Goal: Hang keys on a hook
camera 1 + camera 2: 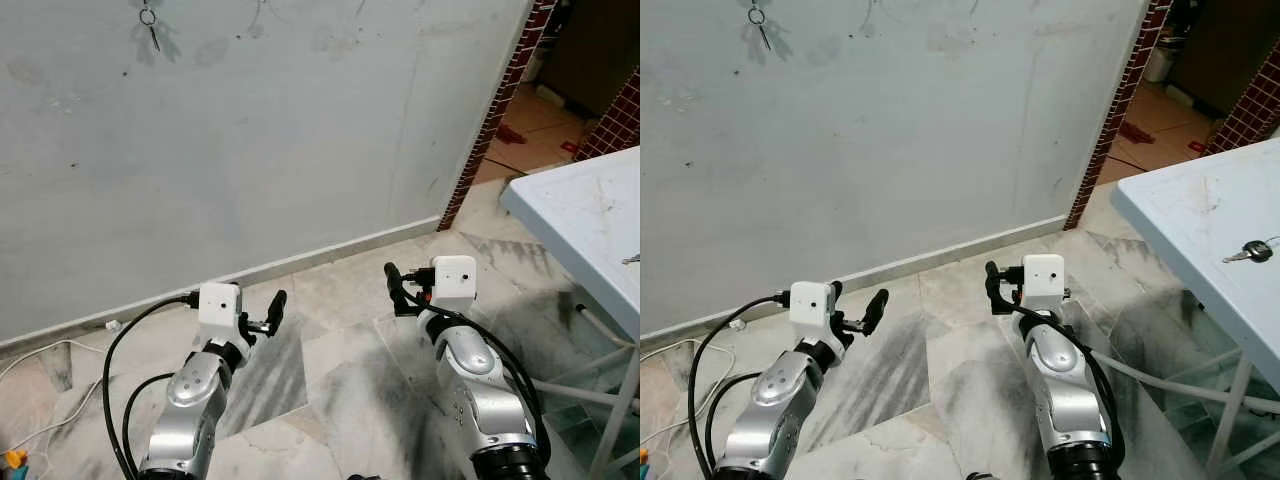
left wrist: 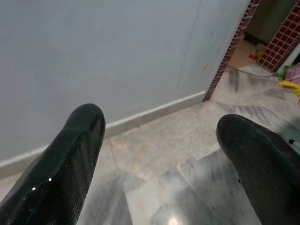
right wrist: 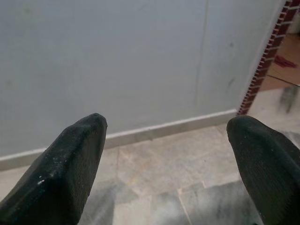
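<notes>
A key ring with a key (image 1: pixel 148 22) hangs high on the grey wall (image 1: pixel 300 130), far up and to the left of both arms. A second key (image 1: pixel 1248 250) lies on the white table (image 1: pixel 1200 225) to my right. My left gripper (image 1: pixel 273 311) is held low over the marble floor, pointing at the wall. In the left wrist view its fingers (image 2: pixel 70 154) stand wide apart with nothing between them. My right gripper (image 1: pixel 393 283) hovers at about the same height, left of the table. Its fingers (image 3: pixel 70 164) are also spread and empty.
The table's metal legs (image 1: pixel 610 400) stand close to my right arm. A red brick pillar (image 1: pixel 495 110) ends the wall, with a doorway beyond. White cables (image 1: pixel 60 350) lie on the floor at the left by the skirting.
</notes>
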